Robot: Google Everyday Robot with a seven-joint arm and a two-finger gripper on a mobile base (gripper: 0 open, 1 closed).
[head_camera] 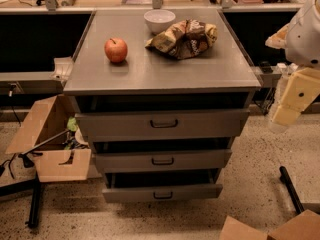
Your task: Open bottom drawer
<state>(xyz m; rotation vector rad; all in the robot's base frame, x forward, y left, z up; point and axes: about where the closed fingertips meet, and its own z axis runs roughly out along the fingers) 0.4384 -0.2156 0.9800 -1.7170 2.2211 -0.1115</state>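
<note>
A grey metal cabinet (160, 71) stands in the middle of the camera view with three drawers. The bottom drawer (162, 191) has the narrowest front and a small dark loop handle (163, 195). A dark gap shows above its front, and it looks pulled out a little. The middle drawer (162, 160) and top drawer (162, 124) sit above it. My gripper (287, 113), a pale yellowish part on the white arm (306, 31), hangs at the far right. It is higher than the cabinet top, apart from the cabinet and holding nothing that I can see.
On the cabinet top lie a red apple (116, 50), a white bowl (159, 20) and a crumpled snack bag (184, 38). An open cardboard box (47, 144) stands left of the cabinet. More cardboard (280, 229) and a black bar (291, 189) lie at the lower right.
</note>
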